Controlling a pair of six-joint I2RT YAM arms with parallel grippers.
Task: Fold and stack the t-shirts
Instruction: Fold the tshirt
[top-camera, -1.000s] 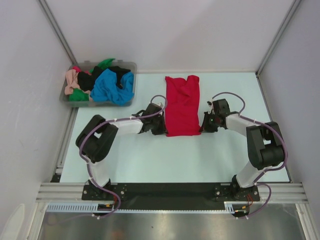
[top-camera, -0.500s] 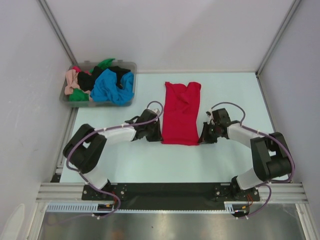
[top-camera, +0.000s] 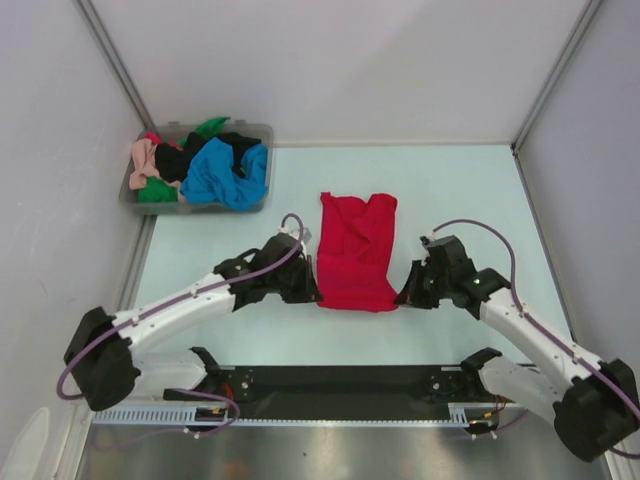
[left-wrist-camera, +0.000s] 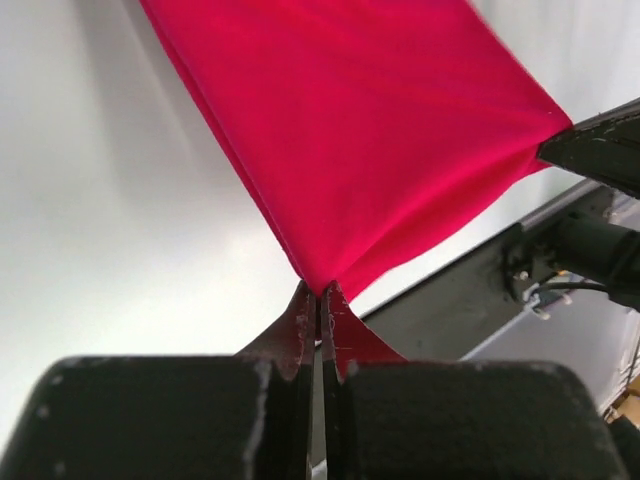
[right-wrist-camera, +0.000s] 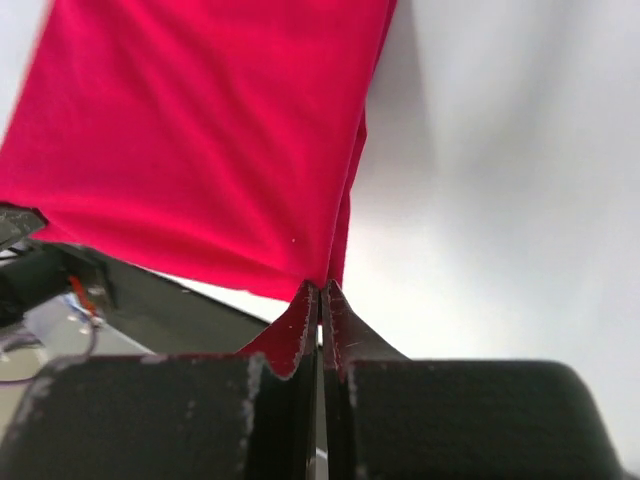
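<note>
- Left tool (left-wrist-camera: 320, 292): jaws pinched tight on the near left corner of the red t-shirt (top-camera: 355, 250).
- Right tool (right-wrist-camera: 321, 288): jaws pinched tight on the near right corner of the same shirt.
- Red t-shirt: mid-tabletop (top-camera: 470, 190), near hem stretched between both tools, far end rumpled.
- Other t-shirts (top-camera: 225, 172): heaped in grey bin (top-camera: 262, 130), far left corner.
</note>
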